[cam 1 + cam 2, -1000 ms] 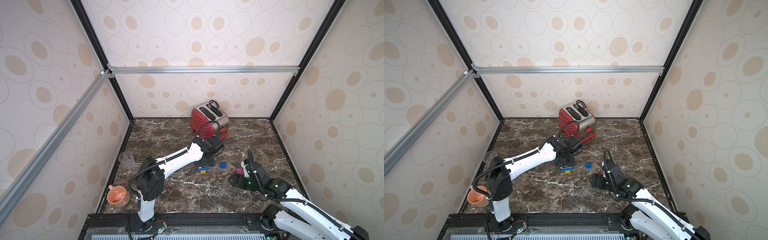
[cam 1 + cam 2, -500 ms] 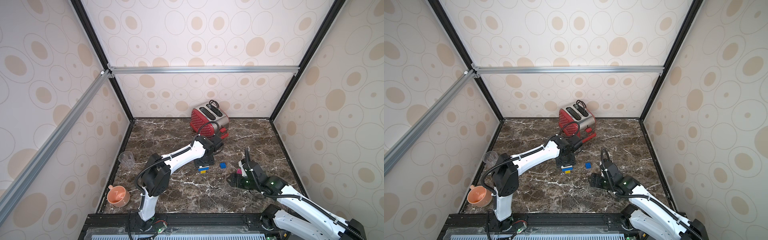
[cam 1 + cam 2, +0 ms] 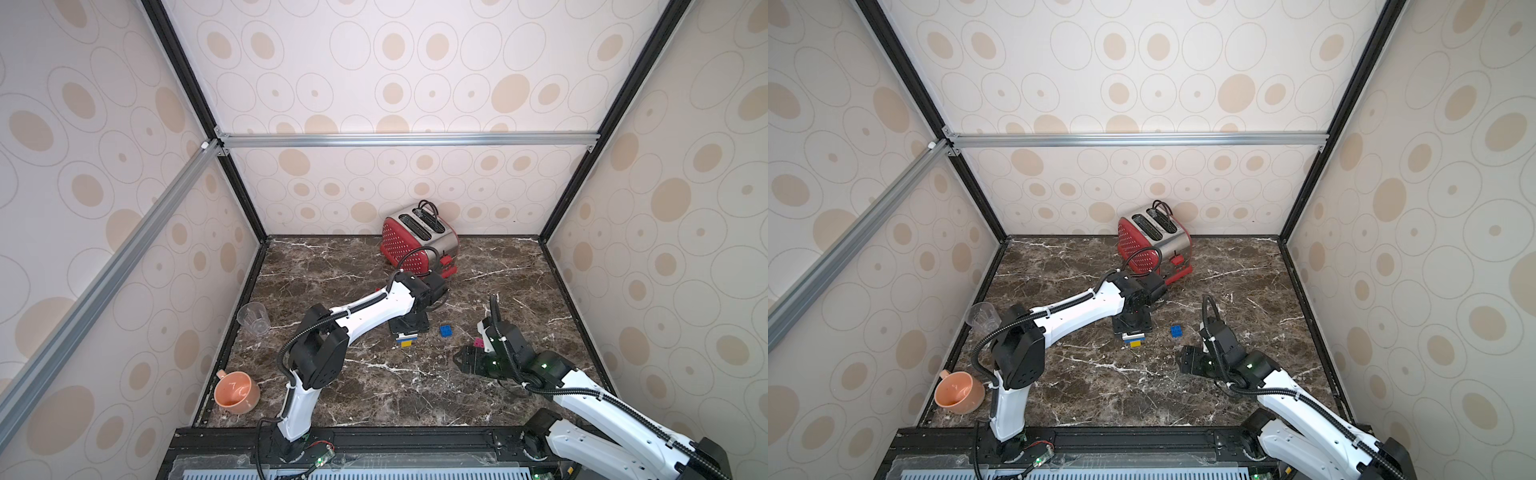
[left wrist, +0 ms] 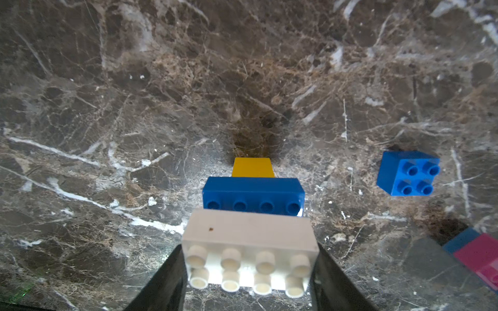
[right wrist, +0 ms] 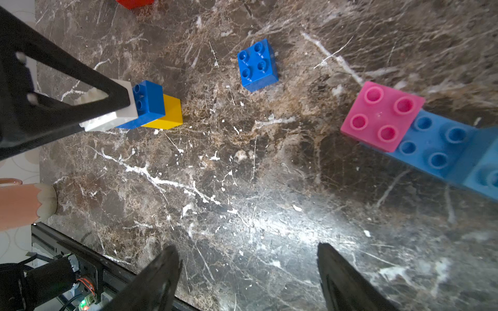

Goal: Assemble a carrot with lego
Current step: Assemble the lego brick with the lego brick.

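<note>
The carrot is a short stack point(image 3: 405, 340) point(image 3: 1133, 340) near the middle of the marble floor. Its yellow tip point(image 4: 252, 167) is lowest, at the marble. A dark blue brick point(image 4: 253, 192) comes above that, and a white brick point(image 4: 249, 242) sits on top with its studs up. My left gripper point(image 4: 249, 269) reaches down from above and is shut on the white brick's ends. A loose blue lego brick point(image 3: 446, 331) point(image 5: 257, 64) lies to the right of the stack. Further right, a pink brick point(image 5: 382, 115) sits on a longer blue brick point(image 5: 442, 145). My right gripper point(image 5: 248, 258) point(image 3: 461, 360) hovers open over bare marble beside them.
A red toaster point(image 3: 417, 239) stands at the back wall, with a red brick point(image 5: 134, 2) in front of it. A clear cup point(image 3: 252, 318) and an orange mug point(image 3: 235, 392) stand along the left wall. Patterned walls enclose the floor on three sides.
The left arm's elbow has swung slightly right while its gripper stayed on the stack. The right arm has edged a little towards the middle. Neither gripper's opening has changed.
</note>
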Motion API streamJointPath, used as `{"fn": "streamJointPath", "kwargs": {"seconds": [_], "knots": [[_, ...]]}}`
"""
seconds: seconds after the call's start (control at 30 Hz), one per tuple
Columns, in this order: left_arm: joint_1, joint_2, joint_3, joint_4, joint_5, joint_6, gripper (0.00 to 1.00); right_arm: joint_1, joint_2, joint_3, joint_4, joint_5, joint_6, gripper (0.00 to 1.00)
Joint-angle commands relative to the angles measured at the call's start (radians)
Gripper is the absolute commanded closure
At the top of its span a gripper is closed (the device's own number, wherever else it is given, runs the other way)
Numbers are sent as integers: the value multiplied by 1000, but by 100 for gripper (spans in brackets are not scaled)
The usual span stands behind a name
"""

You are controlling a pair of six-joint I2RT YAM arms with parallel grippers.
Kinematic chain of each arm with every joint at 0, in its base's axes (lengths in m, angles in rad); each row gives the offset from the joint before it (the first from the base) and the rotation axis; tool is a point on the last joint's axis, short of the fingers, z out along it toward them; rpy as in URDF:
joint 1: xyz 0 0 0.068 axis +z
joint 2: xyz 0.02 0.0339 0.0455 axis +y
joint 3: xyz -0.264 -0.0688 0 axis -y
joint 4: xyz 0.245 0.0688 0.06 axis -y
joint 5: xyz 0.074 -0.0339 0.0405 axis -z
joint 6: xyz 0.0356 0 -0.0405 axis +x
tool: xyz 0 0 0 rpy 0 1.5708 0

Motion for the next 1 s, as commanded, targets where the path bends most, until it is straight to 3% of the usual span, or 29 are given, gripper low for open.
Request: {"fn": "streamJointPath", "kwargs": {"seconds": [0.0, 0.97], "knots": [[8, 8, 40, -53, -6, 19, 60, -12, 5, -7, 12, -5, -7, 17], [19, 43, 54, -67, -10, 28, 61, -42, 17, -22, 29, -31, -14, 17]]}}
